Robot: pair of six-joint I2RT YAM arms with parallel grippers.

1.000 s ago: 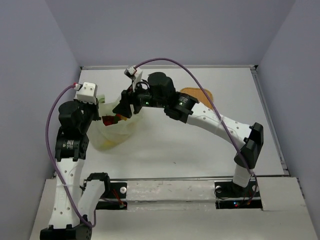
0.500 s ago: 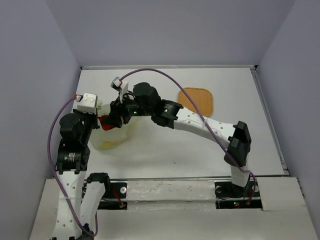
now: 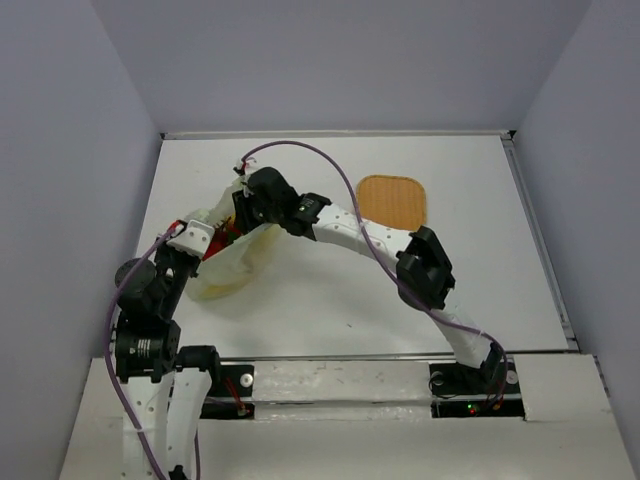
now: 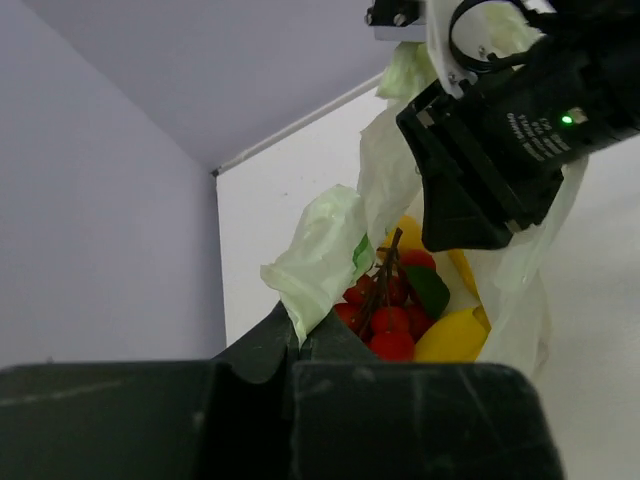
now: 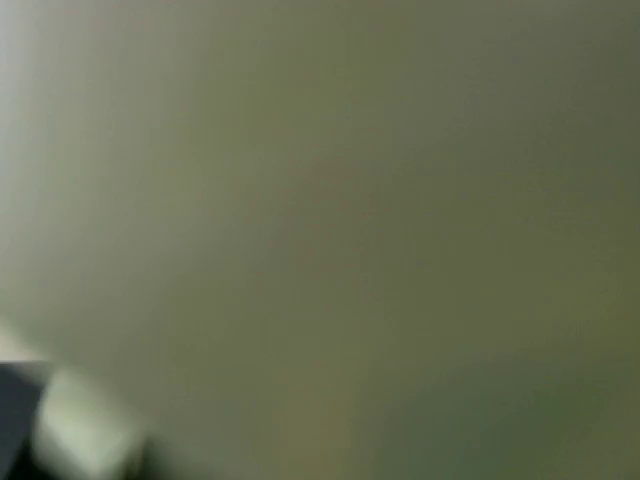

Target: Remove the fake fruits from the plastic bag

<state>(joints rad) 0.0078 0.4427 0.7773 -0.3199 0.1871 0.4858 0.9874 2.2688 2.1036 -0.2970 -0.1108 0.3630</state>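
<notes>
The bag (image 3: 232, 272), at left on the desk (image 3: 330, 290), is gripped by its handle in the fully closed left tool (image 4: 298, 345). The fruits (image 4: 392, 318) lie inside. The right tool (image 3: 243, 212) is buried there; its opening cannot be told. Film could be pinched with a fruit.

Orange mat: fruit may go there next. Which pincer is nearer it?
Right: the right pincer is at the plastic bag mouth, left of the mat; left pincer pinches the bag edge farther left.
</notes>
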